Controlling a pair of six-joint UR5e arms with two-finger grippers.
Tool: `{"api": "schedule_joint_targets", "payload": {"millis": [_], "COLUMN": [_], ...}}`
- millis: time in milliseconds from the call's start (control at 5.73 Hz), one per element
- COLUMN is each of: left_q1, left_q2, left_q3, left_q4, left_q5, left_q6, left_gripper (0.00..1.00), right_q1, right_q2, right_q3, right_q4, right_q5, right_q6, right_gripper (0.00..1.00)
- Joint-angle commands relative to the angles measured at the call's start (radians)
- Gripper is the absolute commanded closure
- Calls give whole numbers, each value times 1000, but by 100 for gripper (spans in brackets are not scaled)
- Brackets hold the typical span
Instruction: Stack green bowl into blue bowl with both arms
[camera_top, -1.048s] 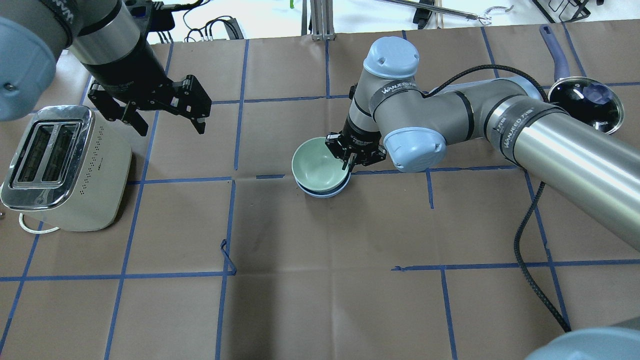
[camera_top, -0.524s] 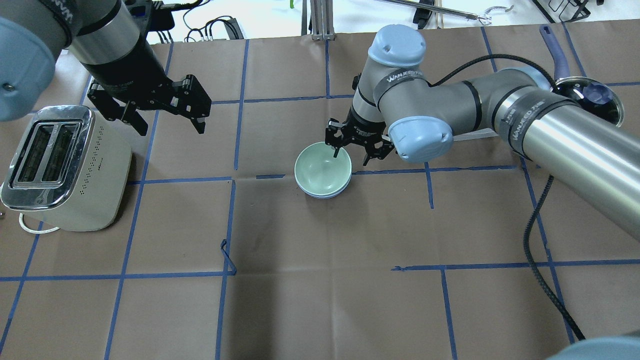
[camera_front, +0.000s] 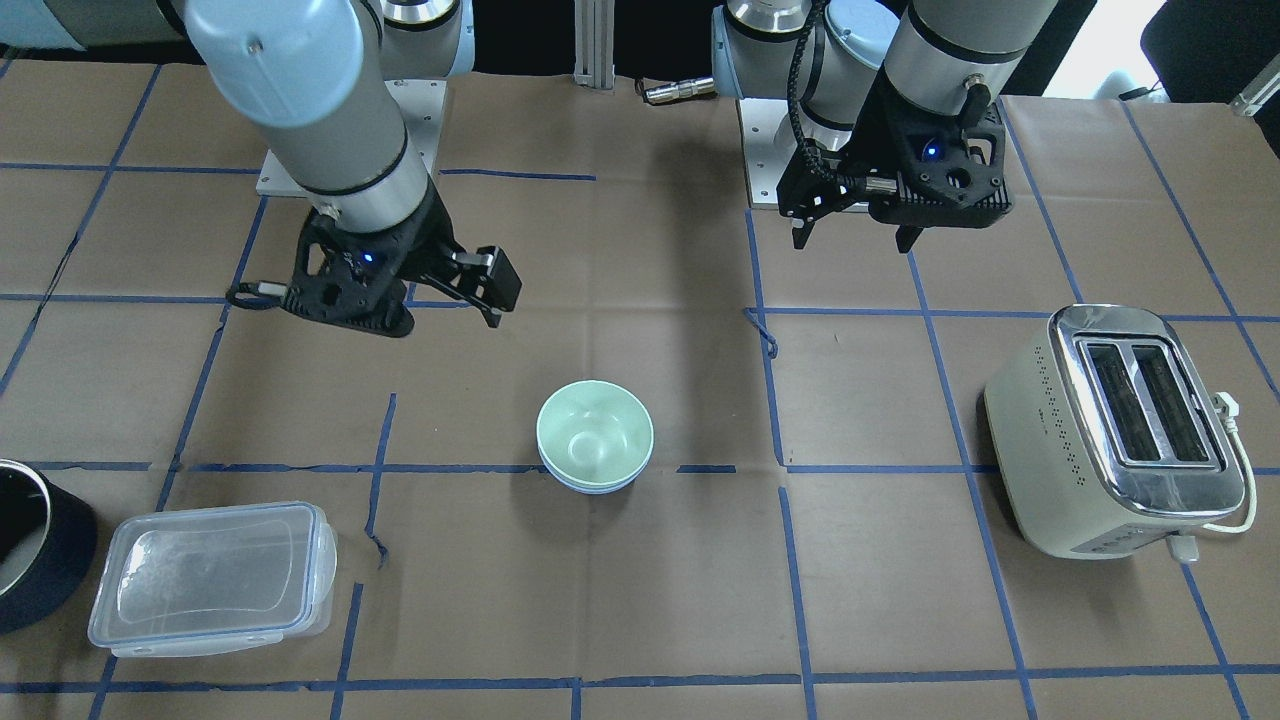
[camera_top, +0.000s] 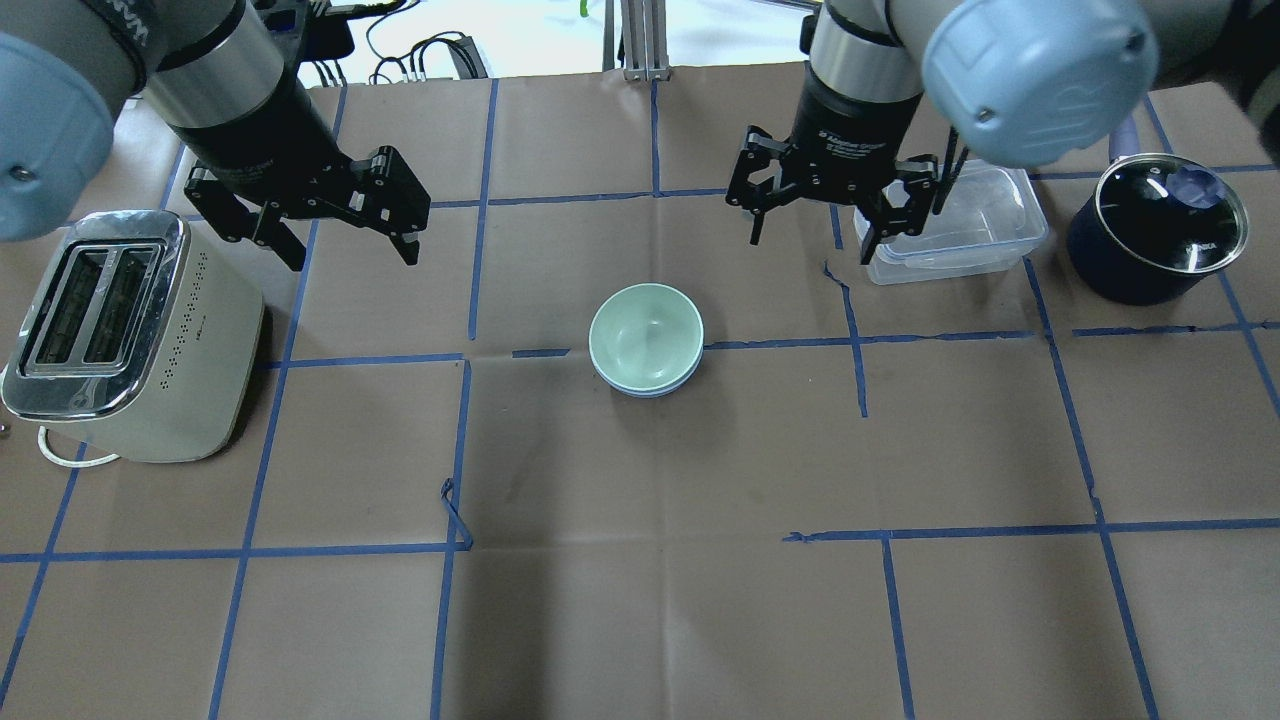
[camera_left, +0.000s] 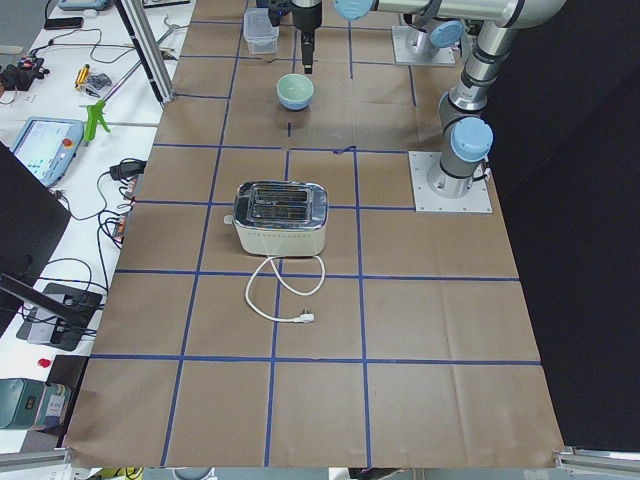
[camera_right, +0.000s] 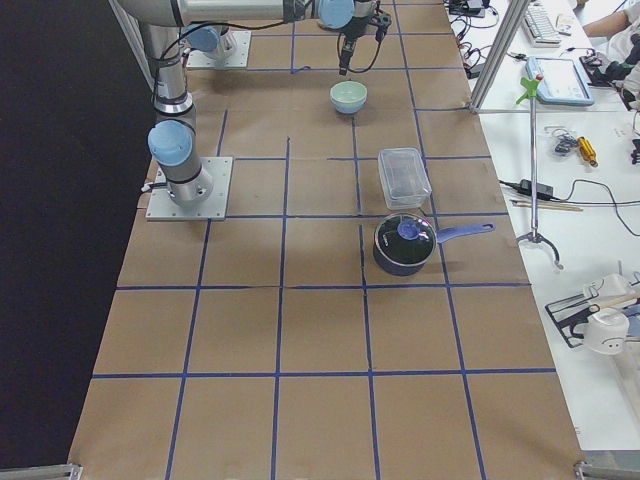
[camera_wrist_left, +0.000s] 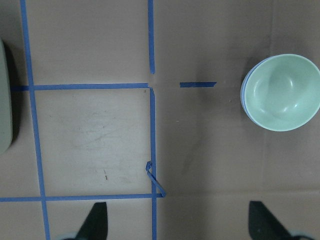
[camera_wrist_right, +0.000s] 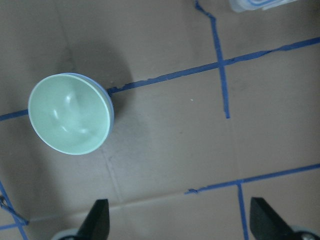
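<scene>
My left pincer (camera_top: 350, 260) hangs spread and empty beside the toaster (camera_top: 130, 340). At mid-table the green bowl (camera_top: 645, 335) sits nested in the blue bowl (camera_top: 650, 391), with only a thin blue rim showing beneath it, and farther right my right pincer (camera_top: 812, 248) hovers just as wide and empty, well clear of the stack. I judge the stacking done, so the next move calls only for parking both arms without brushing the bowls.

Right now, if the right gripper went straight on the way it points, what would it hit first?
Probably the bare table: the right gripper, fingers open, points down, and its wrist view shows only brown paper ahead. The green bowl sits off to one side, out of that line.
</scene>
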Motion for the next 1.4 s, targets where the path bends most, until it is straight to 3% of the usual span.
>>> {"api": "schedule_joint_targets", "payload": {"millis": [0,1222], "left_q1": [0,2], "left_q2": [4,5], "left_q3": [0,0], "left_q4": [0,2], "left_q5": [-8,-5], "left_q6": [1,1], "left_gripper": [2,2], "right_q1": [-62,-94], "right_q2": [-70,-103], "right_q3": [16,47], "right_q4": [90,74], "right_q5": [-35,-35], "right_q6": [-102,-121], "right_gripper": [0,0]}}
